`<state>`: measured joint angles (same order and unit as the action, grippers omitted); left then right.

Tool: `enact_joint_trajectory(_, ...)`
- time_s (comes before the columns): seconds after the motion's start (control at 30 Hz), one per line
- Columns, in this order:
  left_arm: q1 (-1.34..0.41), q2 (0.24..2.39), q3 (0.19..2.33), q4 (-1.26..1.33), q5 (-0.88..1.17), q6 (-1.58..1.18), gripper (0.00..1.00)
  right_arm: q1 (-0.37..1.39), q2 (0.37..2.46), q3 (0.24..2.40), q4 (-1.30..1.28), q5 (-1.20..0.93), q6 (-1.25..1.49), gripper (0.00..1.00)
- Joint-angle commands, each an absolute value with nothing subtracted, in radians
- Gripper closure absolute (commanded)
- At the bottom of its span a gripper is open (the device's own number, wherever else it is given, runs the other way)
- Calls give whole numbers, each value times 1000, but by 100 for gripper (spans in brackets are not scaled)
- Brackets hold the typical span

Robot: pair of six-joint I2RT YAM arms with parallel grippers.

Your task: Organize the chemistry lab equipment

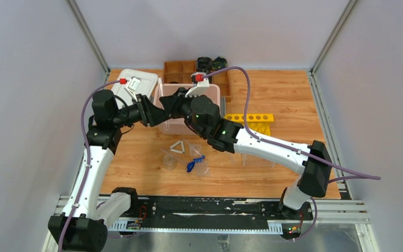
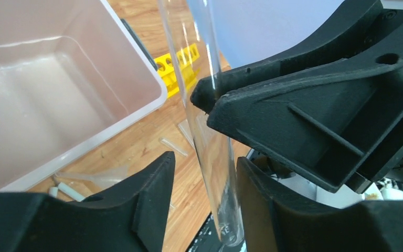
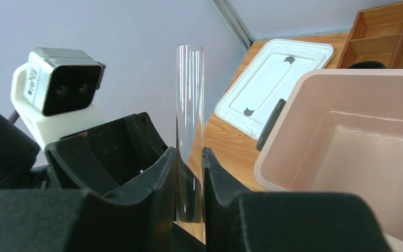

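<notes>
Right gripper (image 3: 190,157) is clenched on a clear tube (image 3: 190,89). The tube lies about level between its fingers, open end toward the back, held in the air just beside the pale bin (image 3: 346,74) on the bin's left side. Left gripper (image 2: 203,165) straddles the same tube near its rounded end and is not gripping it: the tube sits close against one finger, with a clear gap to the other. White triangle (image 1: 177,147), blue piece (image 1: 191,165) and small clear beaker (image 1: 169,160) lie on the table (image 1: 294,94) in front of the bin. Yellow rack (image 1: 249,117) is just right of the bin. White lid (image 1: 134,84) lies flat to the bin's left.
</notes>
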<state>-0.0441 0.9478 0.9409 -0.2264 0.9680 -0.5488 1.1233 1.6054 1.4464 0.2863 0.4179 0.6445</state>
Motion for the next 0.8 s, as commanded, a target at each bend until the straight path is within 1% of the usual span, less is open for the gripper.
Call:
enact_joint_trajectory(0.0, -55, 938, 922, -201, 1004, -551, 52, 1138, 1594, 1428, 374, 392, 691, 100)
enact_joint_trajectory(0.13, -56, 937, 929, -244, 1002, -496, 69, 1136, 1575, 1412, 365, 368, 685, 100)
enact_joint_trajectory(0.2, -56, 934, 934, -260, 1004, -465, 78, 1125, 1563, 1417, 315, 343, 691, 100)
enact_joint_trajectory(0.23, -55, 932, 940, -274, 1004, -443, 83, 1117, 1557, 1421, 285, 322, 699, 98)
enact_joint_trajectory(0.27, -55, 930, 945, -292, 1007, -418, 85, 1106, 1550, 1428, 247, 302, 706, 92)
enact_joint_trajectory(0.33, -56, 928, 959, -346, 1014, -337, 90, 1072, 1544, 1465, 123, 228, 731, 75)
enact_joint_trajectory(0.43, -55, 928, 981, -434, 1019, -214, 95, 1009, 1548, 1523, -26, 64, 742, 56)
enact_joint_trajectory(0.47, -56, 927, 986, -458, 1023, -181, 97, 992, 1552, 1540, -76, -11, 736, 52)
enact_joint_trajectory(0.6, -56, 917, 994, -501, 1040, -99, 99, 959, 1574, 1626, -218, -142, 672, 40)
enact_joint_trajectory(0.77, -55, 902, 992, -515, 1041, -62, 100, 943, 1599, 1691, -272, -250, 640, 39)
